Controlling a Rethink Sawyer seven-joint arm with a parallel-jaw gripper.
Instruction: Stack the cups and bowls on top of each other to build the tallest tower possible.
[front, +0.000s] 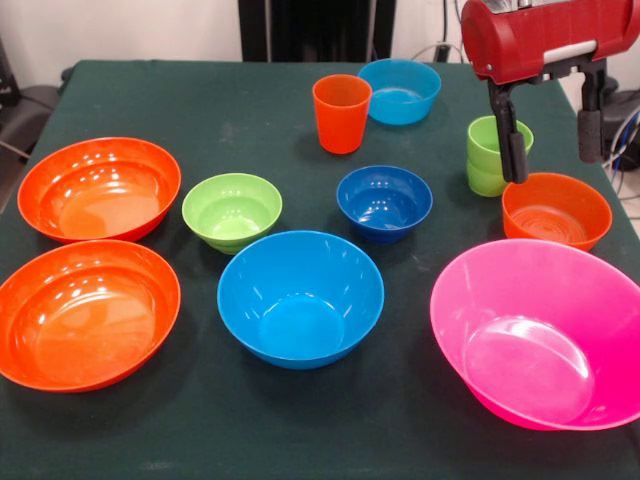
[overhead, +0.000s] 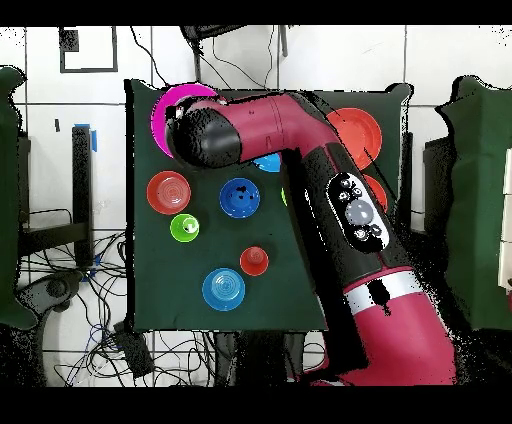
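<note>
gripper (front: 552, 140) gapes empty over large pink bowl.

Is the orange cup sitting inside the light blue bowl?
No, the orange cup stands by itself on the green table, just in front of and beside the light blue bowl, not inside it.

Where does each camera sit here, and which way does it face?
Front view: across the table, facing the robot; shows its hand, open, above the pink bowl.
Overhead view: above, looking straight down; the arm covers part of the table.
Shared: pink bowl, dark blue bowl, orange cup.
</note>
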